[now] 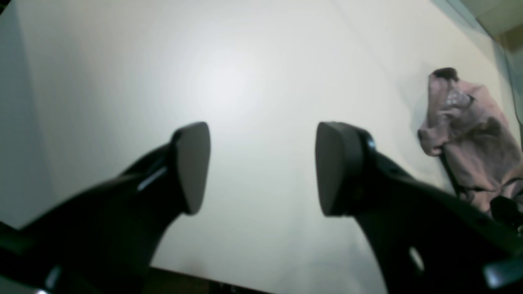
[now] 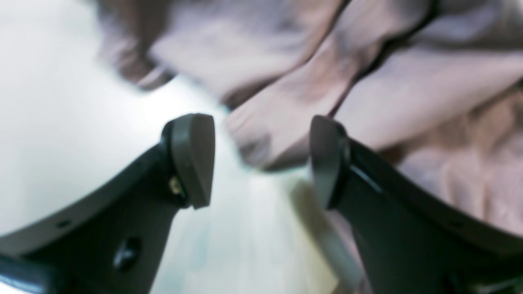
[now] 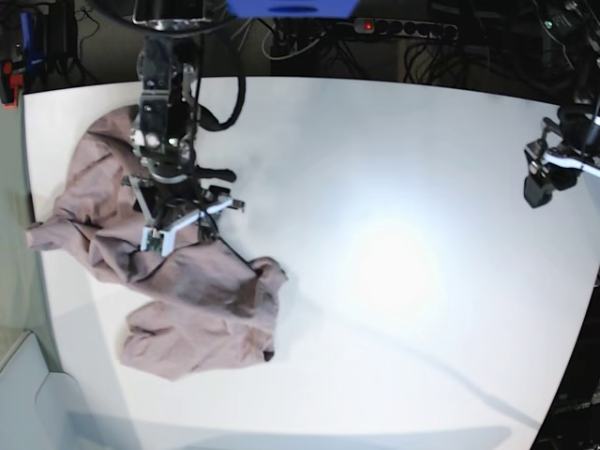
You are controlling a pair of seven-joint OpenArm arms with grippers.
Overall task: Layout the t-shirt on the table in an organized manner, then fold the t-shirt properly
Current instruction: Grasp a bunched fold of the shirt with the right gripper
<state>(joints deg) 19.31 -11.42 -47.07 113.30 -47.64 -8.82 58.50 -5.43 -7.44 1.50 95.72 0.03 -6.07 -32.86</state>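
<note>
**Asker:** What fills the scene, from the biggest thing down?

**Describer:** A large, smooth, matte white table (image 3: 394, 169) with a curved edge takes up nearly the whole base view. On that view's left side lies the dusty mauve-pink cotton t-shirt (image 3: 187, 291), bunched into a rumpled heap with deep folds; no clear sleeve or neckline outline can be made out.

**Asker:** Where are the arms?

**Describer:** The right arm stands over the heap. Its claw (image 2: 261, 163) is spread wide with nothing between the pads, and a rounded fold of fabric lies just beyond the gap. Whether a pad touches the cloth cannot be told through the blur. The left claw (image 1: 261, 167) hovers well apart over bare table, jaws partly open and empty; in its own view the shirt shows only at the far right.

**Asker:** How far along is the job?

**Describer:** By the look of it, very early. The shirt is not spread flat, so laying it out remains, and every fold after that.
</note>
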